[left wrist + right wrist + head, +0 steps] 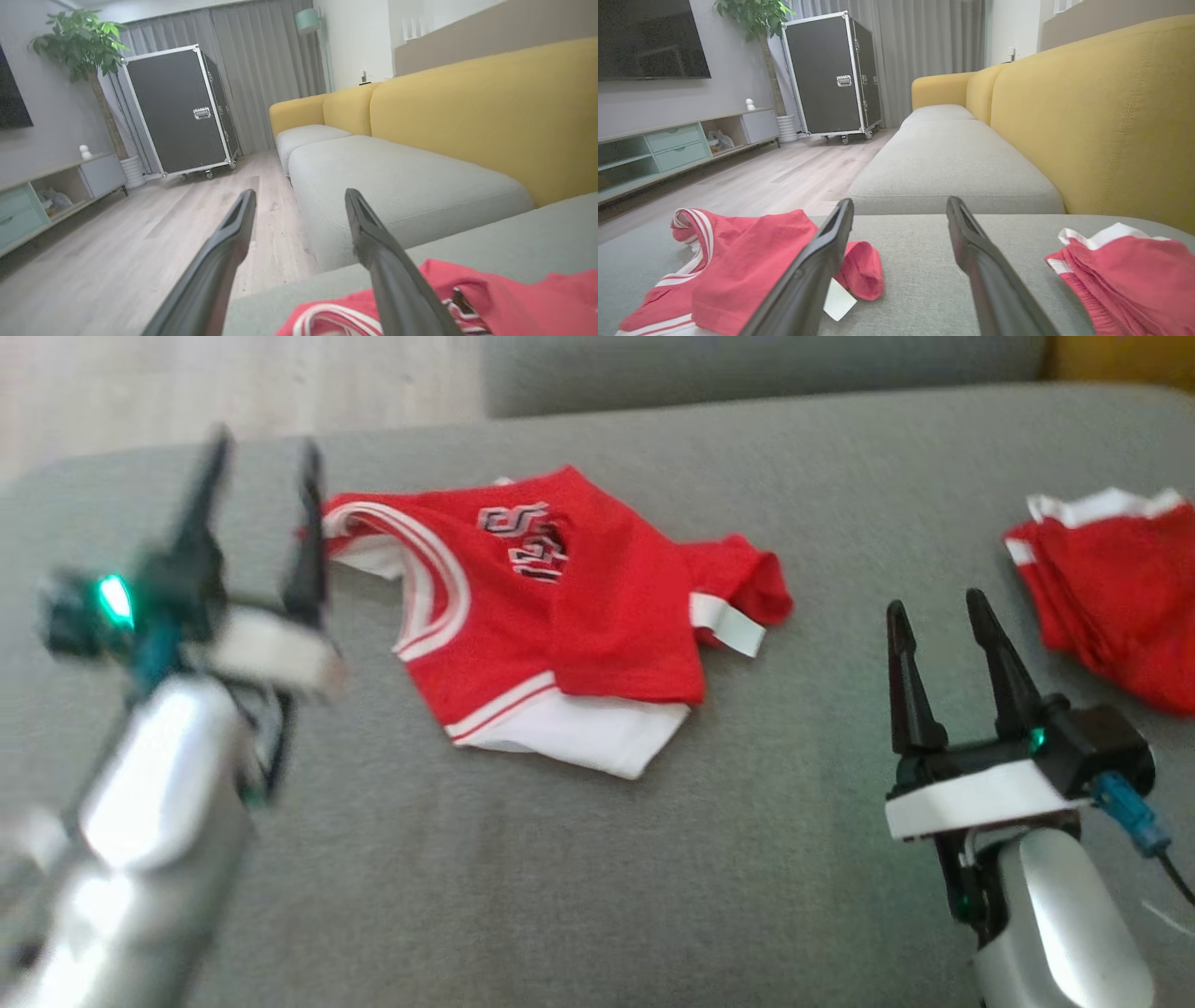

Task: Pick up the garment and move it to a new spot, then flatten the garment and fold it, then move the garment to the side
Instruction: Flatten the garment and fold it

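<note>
A red jersey with white trim, the garment (560,616), lies loosely folded on the grey sofa cushion (653,859); it also shows in the left wrist view (490,303) and right wrist view (738,261). My left gripper (260,457) hangs open just left of the garment's strap end, blurred, nothing between its fingers. In its own view the left gripper (299,198) points past the cushion edge toward the floor. My right gripper (938,607) moves open above the cushion to the garment's right, empty; the right gripper (900,205) aims along the sofa.
A second red and white cloth pile (1111,588) lies at the right edge, also seen as a pile (1125,275). A yellow sofa back (1101,116) runs along the right. Wooden floor (117,242), a black flight case (182,112) and a low cabinet (668,149) lie beyond.
</note>
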Available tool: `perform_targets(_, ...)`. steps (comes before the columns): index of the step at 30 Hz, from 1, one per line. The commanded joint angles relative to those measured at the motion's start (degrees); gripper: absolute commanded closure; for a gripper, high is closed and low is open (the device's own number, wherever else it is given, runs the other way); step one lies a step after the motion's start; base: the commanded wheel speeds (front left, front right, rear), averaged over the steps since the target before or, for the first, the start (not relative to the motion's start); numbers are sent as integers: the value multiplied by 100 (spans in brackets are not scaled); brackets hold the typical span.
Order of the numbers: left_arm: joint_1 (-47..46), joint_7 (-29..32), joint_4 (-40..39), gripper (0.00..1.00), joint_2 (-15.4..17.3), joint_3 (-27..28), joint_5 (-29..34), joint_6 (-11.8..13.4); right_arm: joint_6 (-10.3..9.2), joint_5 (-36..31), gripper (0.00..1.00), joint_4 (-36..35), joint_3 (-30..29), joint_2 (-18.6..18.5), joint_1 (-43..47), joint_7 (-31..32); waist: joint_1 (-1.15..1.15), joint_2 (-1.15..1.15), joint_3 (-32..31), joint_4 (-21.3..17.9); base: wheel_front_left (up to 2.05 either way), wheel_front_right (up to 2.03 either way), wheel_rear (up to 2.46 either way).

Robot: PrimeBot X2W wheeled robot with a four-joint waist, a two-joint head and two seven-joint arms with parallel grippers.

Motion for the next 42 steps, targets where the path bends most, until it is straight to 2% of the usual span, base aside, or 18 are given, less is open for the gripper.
perform_targets(1,704,-28,-871,0,-44,540,36,119,20,-56,0,-116,107,-10,81,-62,1,0,-384,396,0,0,0)
perform_targets(4,1516,-28,-1358,0,-354,790,72,159,20,-73,0,-72,114,-10,189,-62,1,0,-520,537,0,0,0)
perform_targets(5,1516,-28,-1358,0,-354,790,72,159,20,-73,0,-72,114,-10,189,-62,1,0,-520,537,0,0,0)
perform_targets(10,2481,-29,-1833,0,-792,1265,203,116,20,-82,0,-38,136,-10,301,-62,1,0,-624,667,0,0,0)
perform_targets(19,2952,-29,-1932,0,-1232,1686,714,-266,20,-158,0,58,231,-10,309,-62,1,0,-575,852,0,0,0)
perform_targets(27,2817,-29,-1760,0,-1483,1852,1018,-568,20,312,0,1471,970,-10,-316,141,1,0,-290,1010,0,0,0)
perform_targets(35,2681,-29,-1557,0,-1656,1927,1217,-785,20,1389,0,2818,1366,-10,-1114,287,1,0,-110,1177,0,0,0)
perform_targets(42,2657,-29,-1517,0,-1729,2046,1346,-880,20,2094,0,3496,1829,-10,-1465,174,1,0,-47,1207,0,0,0)
